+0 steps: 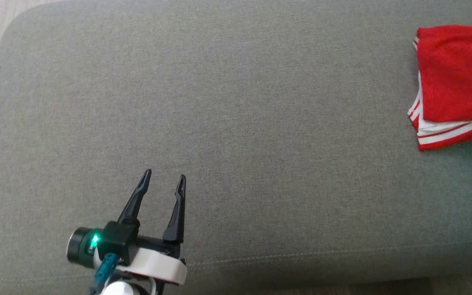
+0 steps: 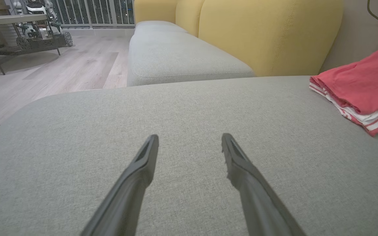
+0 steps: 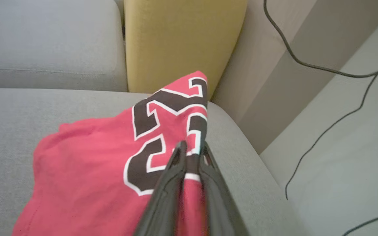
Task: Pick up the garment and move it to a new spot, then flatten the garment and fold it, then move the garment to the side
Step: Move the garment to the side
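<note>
The garment [image 1: 457,82] is a red jersey with white stripes and dark numbers, lying folded at the far right of the grey cushion [image 1: 236,123]. It also shows at the right edge of the left wrist view [image 2: 356,85]. In the right wrist view my right gripper [image 3: 193,146] is shut on a raised fold of the garment [image 3: 87,164] near its numbers, close to the cushion's corner. My left gripper [image 1: 165,174] stands open near the cushion's front edge, well to the left of the garment, with nothing between its fingers [image 2: 189,137].
A yellow backrest [image 2: 267,32] rises behind the cushion, with a second grey seat [image 2: 176,55] beyond. Black cables [image 3: 323,68] hang along the wall to the right of the cushion. Wooden floor [image 2: 61,65] and a low table [image 2: 8,19] lie to the left.
</note>
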Controlling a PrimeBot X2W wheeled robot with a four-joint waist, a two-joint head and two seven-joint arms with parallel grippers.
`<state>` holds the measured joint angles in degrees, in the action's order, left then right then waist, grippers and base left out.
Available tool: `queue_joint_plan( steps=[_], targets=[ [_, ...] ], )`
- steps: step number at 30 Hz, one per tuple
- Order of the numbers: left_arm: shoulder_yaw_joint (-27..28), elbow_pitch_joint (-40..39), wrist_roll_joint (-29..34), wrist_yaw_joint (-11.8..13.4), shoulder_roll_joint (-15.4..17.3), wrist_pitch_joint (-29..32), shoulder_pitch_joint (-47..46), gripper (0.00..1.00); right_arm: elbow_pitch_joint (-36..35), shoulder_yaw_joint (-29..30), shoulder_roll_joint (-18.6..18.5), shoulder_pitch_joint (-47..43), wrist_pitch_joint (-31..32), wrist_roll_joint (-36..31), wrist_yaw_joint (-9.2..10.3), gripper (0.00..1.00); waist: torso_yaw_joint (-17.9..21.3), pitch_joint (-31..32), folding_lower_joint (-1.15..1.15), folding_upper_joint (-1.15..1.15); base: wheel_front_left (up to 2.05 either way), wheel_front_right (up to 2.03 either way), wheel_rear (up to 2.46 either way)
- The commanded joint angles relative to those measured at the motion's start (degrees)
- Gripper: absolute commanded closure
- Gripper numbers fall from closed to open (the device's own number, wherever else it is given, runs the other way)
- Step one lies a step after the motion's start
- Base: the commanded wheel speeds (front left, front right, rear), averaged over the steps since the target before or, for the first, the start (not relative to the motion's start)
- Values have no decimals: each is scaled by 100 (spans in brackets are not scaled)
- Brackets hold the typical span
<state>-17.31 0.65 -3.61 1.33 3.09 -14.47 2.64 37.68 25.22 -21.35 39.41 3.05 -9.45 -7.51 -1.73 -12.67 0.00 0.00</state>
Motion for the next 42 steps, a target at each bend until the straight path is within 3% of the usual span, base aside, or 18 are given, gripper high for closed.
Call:
queue_joint_plan(
  steps=[1,5,9,12,13,17,23,26,33,42],
  targets=[
    [200,-160,4,4,-21,-52,-186,0,-273,59,-64,-41,-5,-126,2,0,-21,8,0,0,0,0,0],
    [220,-130,-8,5,-21,-52,-187,0,-646,456,148,-270,-197,-760,2,0,-48,57,0,0,0,0,0],
    [270,-121,-19,42,-21,-52,-147,0,-1157,485,635,-489,-530,-1207,2,0,-48,169,0,0,0,0,0],
    [321,-117,-126,113,-21,-52,-87,0,-1366,187,1124,-746,-698,-1125,2,0,-52,285,0,0,0,0,0],
    [367,-125,-233,182,-21,-52,-52,0,-1464,-155,1414,-988,-844,-941,2,0,-62,370,0,0,0,0,0],
    [474,-172,-353,362,-21,-52,18,0,-1464,-985,1712,-1542,-1285,-252,2,0,-105,562,0,0,0,0,0],
    [621,-255,-575,502,-21,-52,135,0,-1526,-1972,1833,-2247,-1784,640,2,0,-240,874,0,0,0,0,0],
    [691,-351,-648,484,-21,-52,211,0,-2214,-2278,1843,-2568,-1800,1115,2,0,-289,969,0,0,0,0,0],
    [774,-355,-659,395,-22,-52,321,0,-3322,-2487,1846,-3438,-1803,1456,2,0,-371,1183,0,0,0,0,0],
    [853,-314,-529,288,-22,-52,439,0,-3515,-2448,1847,-4131,-1804,1549,2,0,-312,1373,0,0,0,0,0]
  ],
)
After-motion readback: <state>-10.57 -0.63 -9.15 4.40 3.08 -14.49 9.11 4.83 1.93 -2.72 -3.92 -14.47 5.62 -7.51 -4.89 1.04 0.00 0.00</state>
